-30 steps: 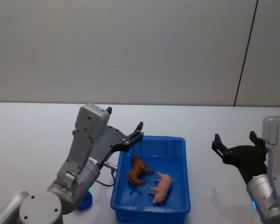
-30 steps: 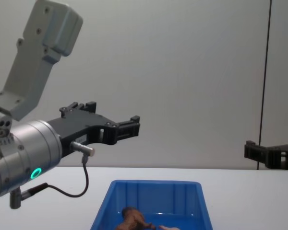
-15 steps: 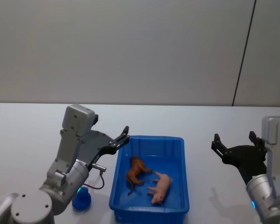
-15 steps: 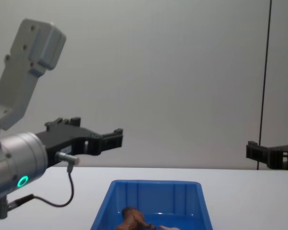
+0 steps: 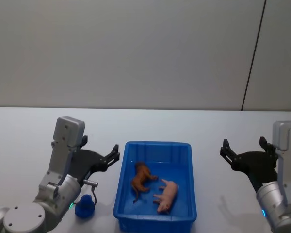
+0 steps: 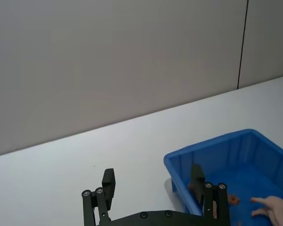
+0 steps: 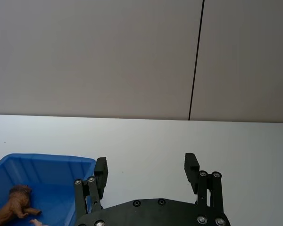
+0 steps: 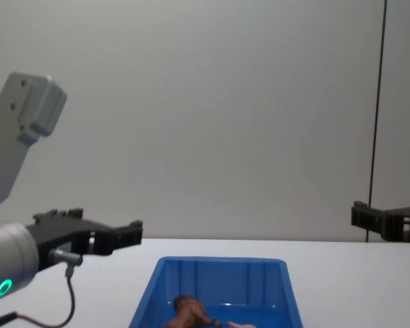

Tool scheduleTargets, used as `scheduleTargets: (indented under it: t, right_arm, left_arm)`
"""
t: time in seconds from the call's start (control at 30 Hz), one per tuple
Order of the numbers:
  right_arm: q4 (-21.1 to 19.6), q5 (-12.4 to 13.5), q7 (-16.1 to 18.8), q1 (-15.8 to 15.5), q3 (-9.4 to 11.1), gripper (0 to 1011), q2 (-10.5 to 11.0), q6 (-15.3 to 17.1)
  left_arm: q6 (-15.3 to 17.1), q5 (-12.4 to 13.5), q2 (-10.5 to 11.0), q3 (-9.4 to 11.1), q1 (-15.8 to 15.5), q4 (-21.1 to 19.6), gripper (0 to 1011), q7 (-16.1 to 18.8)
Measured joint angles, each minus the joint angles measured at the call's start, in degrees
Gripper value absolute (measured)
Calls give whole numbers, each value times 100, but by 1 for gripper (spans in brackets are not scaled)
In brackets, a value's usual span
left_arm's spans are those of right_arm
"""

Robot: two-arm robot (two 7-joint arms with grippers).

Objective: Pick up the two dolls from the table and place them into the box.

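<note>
Lying side by side in the box (image 5: 157, 145), brown doll (image 5: 141, 177) and pink doll (image 5: 166, 194) point near-to-far | left gripper (image 5: 100, 144) spread, empty, nearer, beside the left wall | right gripper (image 5: 243, 143) spread, empty, well apart.

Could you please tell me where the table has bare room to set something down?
Free: the table behind the box to the wall, and between the box and the right tool. Crowded: inside the box, around the brown doll and pink doll, and left of it, by the left tool and a blue object.
</note>
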Motion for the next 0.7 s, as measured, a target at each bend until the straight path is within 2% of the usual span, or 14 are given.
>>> scheduleTargets:
  t: [0.7]
  right_arm:
    - [0, -1, -1, 0, 0, 1001, 0, -1]
  left_arm:
    - [548, -385, 103, -79, 300, 42, 1002, 251]
